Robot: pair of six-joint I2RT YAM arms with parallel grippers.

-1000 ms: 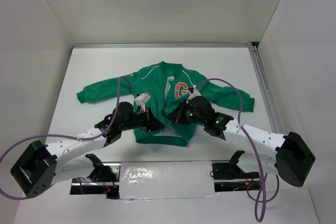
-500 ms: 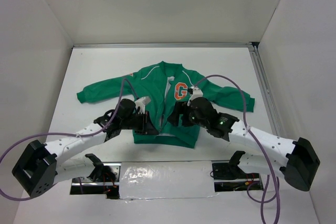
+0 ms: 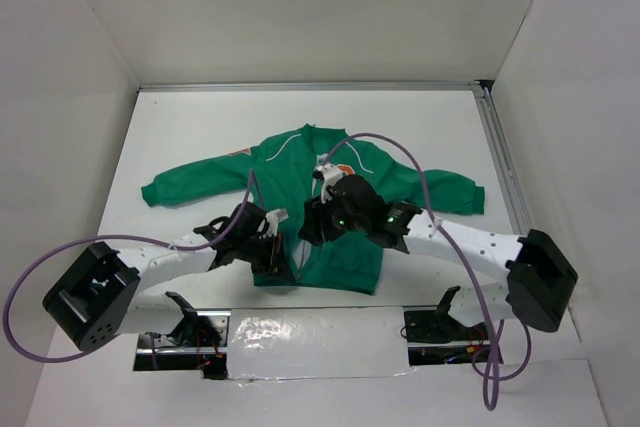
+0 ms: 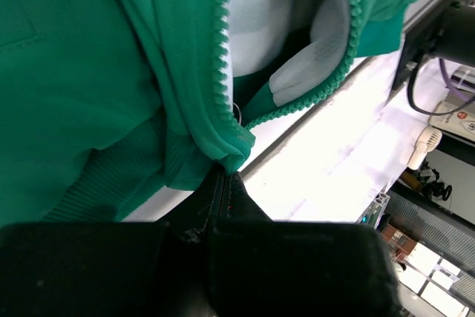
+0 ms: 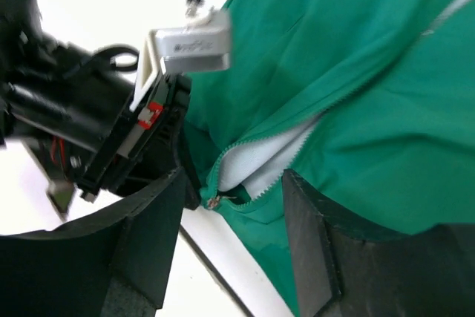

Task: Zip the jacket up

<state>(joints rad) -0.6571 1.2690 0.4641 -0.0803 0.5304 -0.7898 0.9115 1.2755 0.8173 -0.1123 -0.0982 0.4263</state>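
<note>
L gripper [image 4: 225, 183] pinches small green fabric jacket [image 4: 82, 109] at hem corner; R gripper [image 5: 231, 206] spread over green toothed zip [image 5: 256, 155] bottom. Next, I reckon: nip slider, pull up.

I am working in what is looking like a robotics lab: my arms [image 3: 160, 262] are sitting bolted to a plain white table [image 3: 180, 137], blank white panels [image 3: 320, 17] are boxing it in, purple cables [image 3: 372, 135] are looping around, and cluttered equipment [image 4: 449, 113] is showing past the edge.
</note>
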